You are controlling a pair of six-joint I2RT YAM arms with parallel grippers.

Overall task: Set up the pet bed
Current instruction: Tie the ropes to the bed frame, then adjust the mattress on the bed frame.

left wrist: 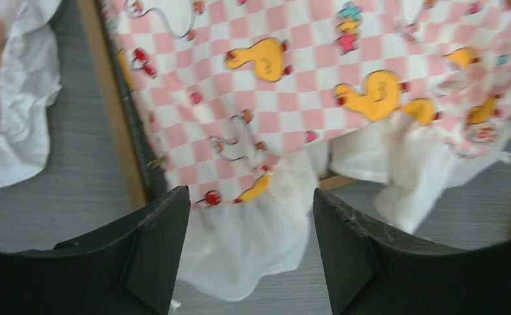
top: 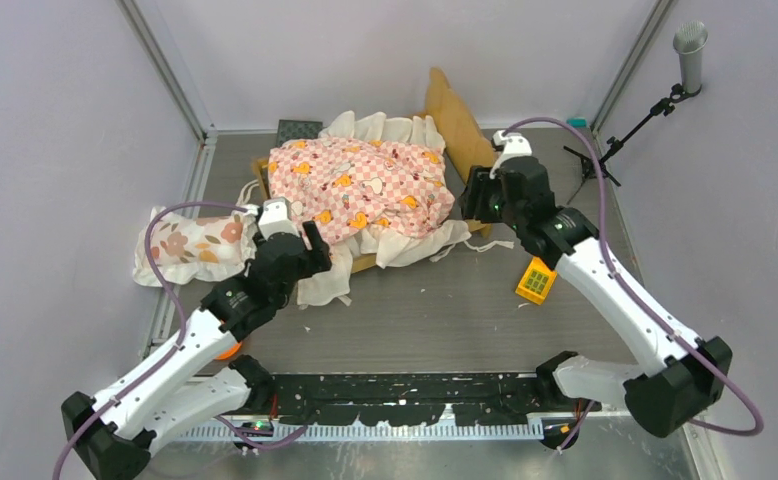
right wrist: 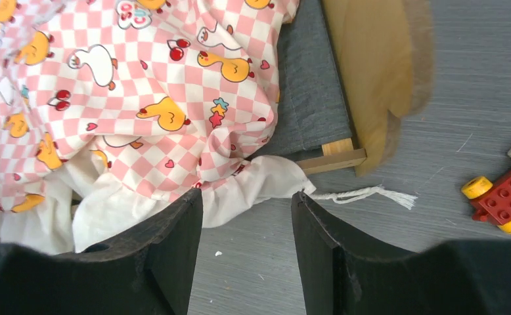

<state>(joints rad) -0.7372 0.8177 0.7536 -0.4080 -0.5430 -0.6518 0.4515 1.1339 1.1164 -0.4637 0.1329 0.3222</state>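
No legible text, label, brand or number on the pet bed (right wrist: 312, 98) or anything else.

We are reaching both arms forward from their bases. We are angling the left arm (top: 180, 345) up and to the right with the elbow bent. At its end the left gripper (top: 317, 250) is tipping downward, and its two dark fingers (left wrist: 154, 243) are standing well apart, pinching nothing. We are stretching the right arm (top: 615, 290) up and to the left. The right gripper (top: 473, 196) is pointing left and down, its fingers (right wrist: 167, 256) likewise spread and clasping nothing.
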